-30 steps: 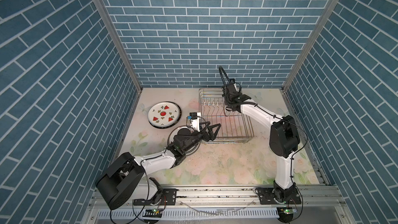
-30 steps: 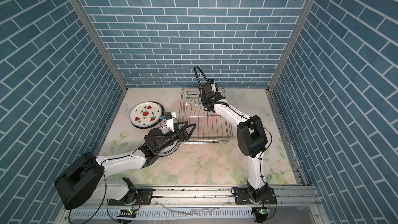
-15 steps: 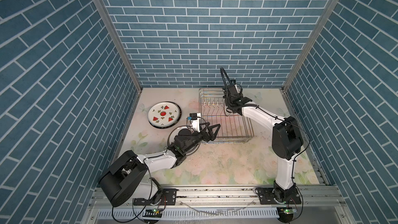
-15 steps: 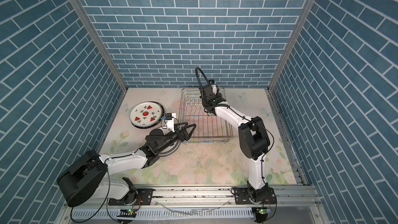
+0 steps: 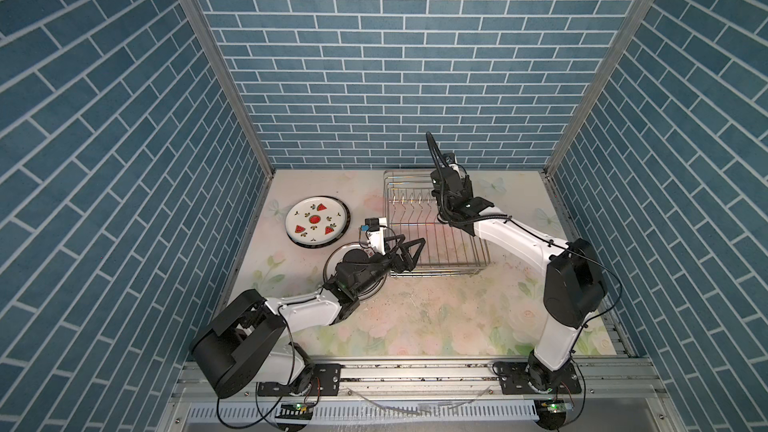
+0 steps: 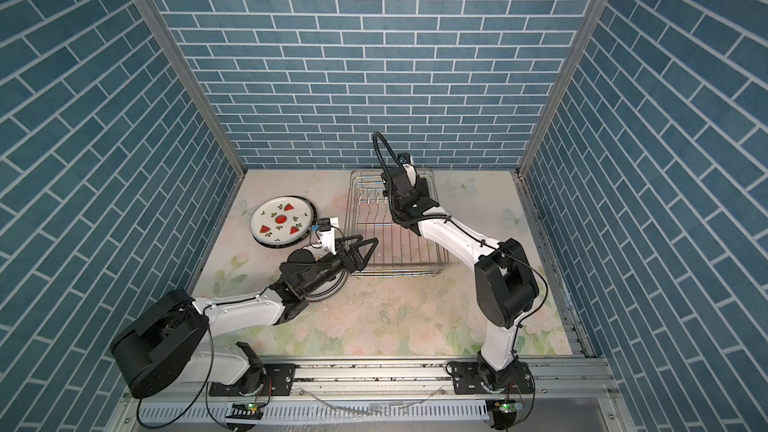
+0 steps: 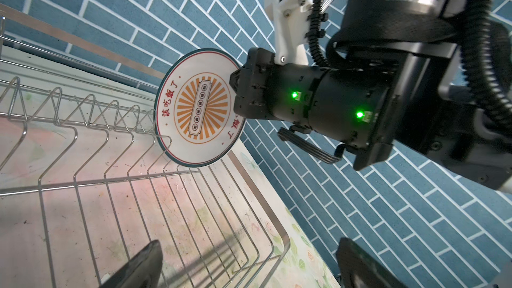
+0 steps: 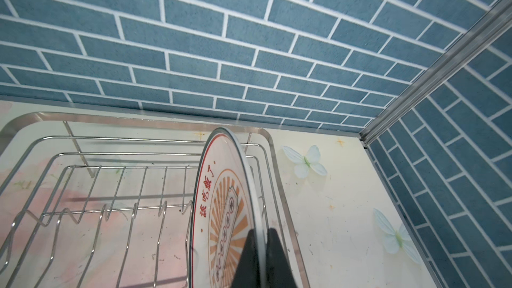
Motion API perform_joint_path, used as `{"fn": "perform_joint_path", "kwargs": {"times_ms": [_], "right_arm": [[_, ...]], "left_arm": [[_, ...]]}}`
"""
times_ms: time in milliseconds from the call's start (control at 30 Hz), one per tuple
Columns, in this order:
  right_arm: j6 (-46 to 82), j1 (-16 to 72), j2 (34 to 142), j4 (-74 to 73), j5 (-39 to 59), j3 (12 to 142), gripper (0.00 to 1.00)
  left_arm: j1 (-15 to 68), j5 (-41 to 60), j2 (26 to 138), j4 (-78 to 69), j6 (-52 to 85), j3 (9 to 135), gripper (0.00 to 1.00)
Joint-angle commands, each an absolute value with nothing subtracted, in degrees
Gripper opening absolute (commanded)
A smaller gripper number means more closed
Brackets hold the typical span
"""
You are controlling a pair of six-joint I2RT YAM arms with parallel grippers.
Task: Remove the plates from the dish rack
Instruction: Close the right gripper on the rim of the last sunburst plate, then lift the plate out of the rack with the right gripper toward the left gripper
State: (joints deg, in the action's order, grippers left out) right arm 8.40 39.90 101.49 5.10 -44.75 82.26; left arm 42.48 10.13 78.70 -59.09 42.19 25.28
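Within right claw (image 8: pixel 261 235), sunburst plate (image 8: pixel 221 211) upright, face leftward.

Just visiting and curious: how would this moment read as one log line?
right gripper: shut on sunburst plate in dish rack | left gripper: open, empty, by rack | watermelon plate: on table

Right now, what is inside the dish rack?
One orange-sunburst plate, upright at the end of the dish rack, rim pinched by the right claw. The other prongs hold nothing. In both top views the right arm covers the plate.
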Motion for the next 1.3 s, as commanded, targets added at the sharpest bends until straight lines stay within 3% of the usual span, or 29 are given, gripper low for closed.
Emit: {"fn": "perform_joint_path", "kwargs": {"times_ms": [0,300,967,1200,1267], "right_arm": [[3.55,41.27,95.19,-4.53,-47.7,77.7,0.0],[4.03,43.08,83.88,-8.47,-42.06,68.72,0.0],[27.07,33.34,57.5,-10.48,7.84,48.22,0.0],[34.25,32.78,53.8,-18.99,17.94,40.5,0.0],[35.46,32.87,53.72,-20.73,18.67,38.9,0.0]], "left_arm": [[42.8,9.67,79.1,-61.37,42.29,24.24,1.0],[42.8,9.14,78.43,-61.33,42.41,23.7,1.0],[42.55,6.22,70.56,-66.52,45.87,16.0,1.0],[42.54,6.15,68.91,-65.25,46.58,15.05,0.99],[42.54,5.85,68.41,-65.67,46.85,14.44,0.95]]}}
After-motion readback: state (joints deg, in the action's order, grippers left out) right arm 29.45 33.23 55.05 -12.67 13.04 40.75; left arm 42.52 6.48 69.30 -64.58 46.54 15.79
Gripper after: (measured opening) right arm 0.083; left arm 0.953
